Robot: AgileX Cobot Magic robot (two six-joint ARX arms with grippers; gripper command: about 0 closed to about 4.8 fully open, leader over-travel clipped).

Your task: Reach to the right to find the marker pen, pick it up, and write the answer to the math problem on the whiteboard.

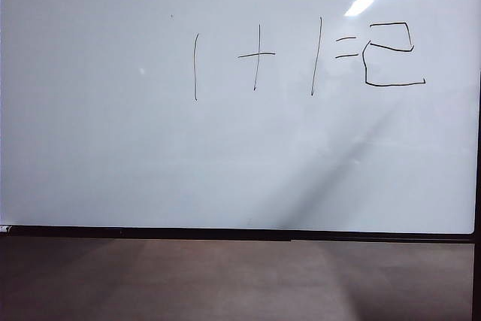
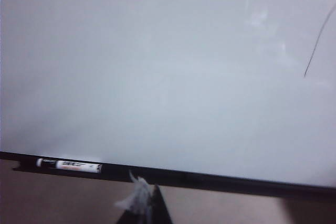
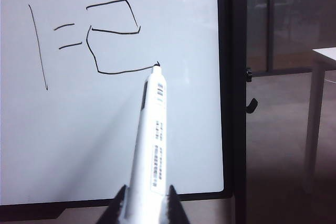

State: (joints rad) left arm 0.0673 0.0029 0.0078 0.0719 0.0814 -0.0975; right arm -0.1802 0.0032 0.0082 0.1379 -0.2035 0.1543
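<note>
The large glossy white black-framed whiteboard (image 1: 113, 171) carries the thin black handwritten math problem (image 1: 274, 58), w/ the boxy angular answer 2 (image 1: 391, 54) drawn just right of the equals dashes, so writing looks done. The right gripper (image 3: 147, 200), below the 2, pinches the white labelled marker pen (image 3: 152, 140), tip at the 2's bottom stroke end. Next prob. lift tip straight off w/o smearing; the left gripper (image 2: 144, 205) sits by the board's lower frame, jaws shut, empty.
</note>
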